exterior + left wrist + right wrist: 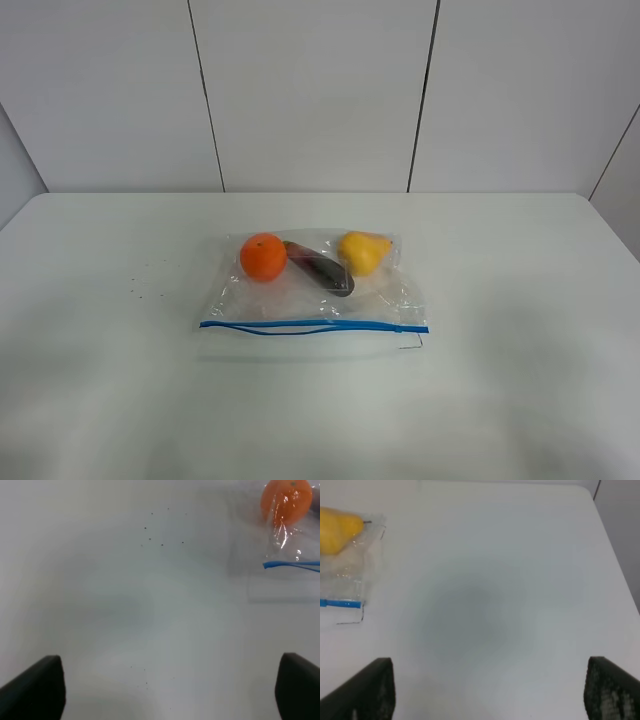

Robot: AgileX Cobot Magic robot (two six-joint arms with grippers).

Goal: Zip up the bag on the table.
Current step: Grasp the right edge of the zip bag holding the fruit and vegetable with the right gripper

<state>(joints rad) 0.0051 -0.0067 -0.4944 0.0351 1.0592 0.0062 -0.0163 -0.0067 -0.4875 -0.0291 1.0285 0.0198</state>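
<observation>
your bag (312, 290) lies central on the counter (520, 400), blue zipper strip (312, 326) gaping along its 6 o'clock edge, facing your arms. left pincer (167, 687) and right pincer (490, 687) both stand wide, empty, flanking it at 9 and 3.

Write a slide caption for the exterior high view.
Clear bag with orange, eggplant and pear on white table.

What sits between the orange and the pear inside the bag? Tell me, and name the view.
A dark eggplant lies between the orange and the pear inside the bag, seen in the exterior high view.
</observation>
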